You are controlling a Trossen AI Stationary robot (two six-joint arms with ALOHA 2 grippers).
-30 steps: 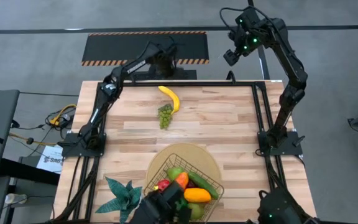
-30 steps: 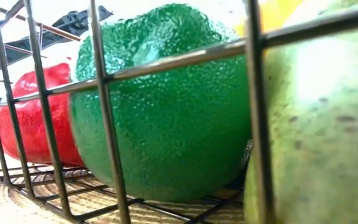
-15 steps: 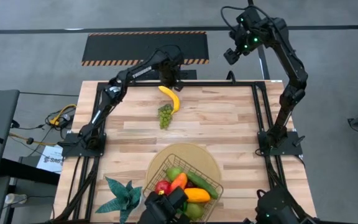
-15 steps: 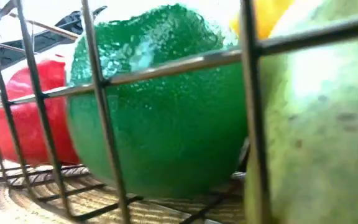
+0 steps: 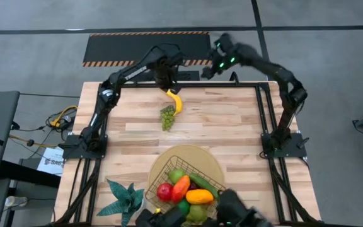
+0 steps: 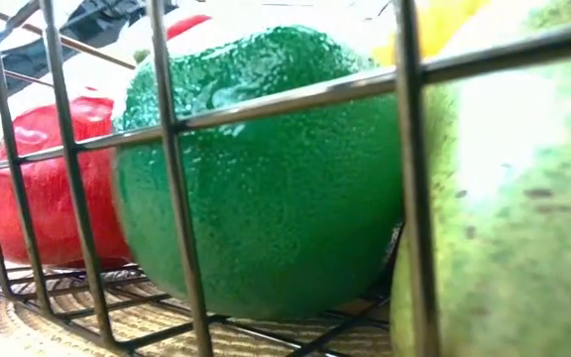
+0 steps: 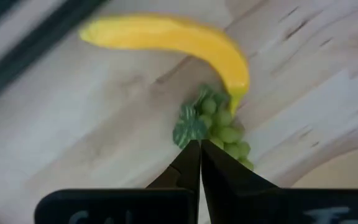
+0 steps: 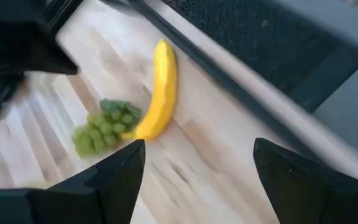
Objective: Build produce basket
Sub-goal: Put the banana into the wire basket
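While the basket (image 5: 184,189) sits on the round tan mat (image 5: 213,161) holding most of the produce, 2 pieces lie outside it: the banana (image 5: 174,100) and the grapes (image 5: 167,117), touching each other, well away toward the far edge of the table. Over the last second both arms have swung in toward that pair. The left gripper (image 5: 164,80), clenched and empty, now hovers just above the banana; the right gripper (image 5: 205,70), jaws spread wide and empty, has come down near the far edge beside it. Pickup is not imminent yet
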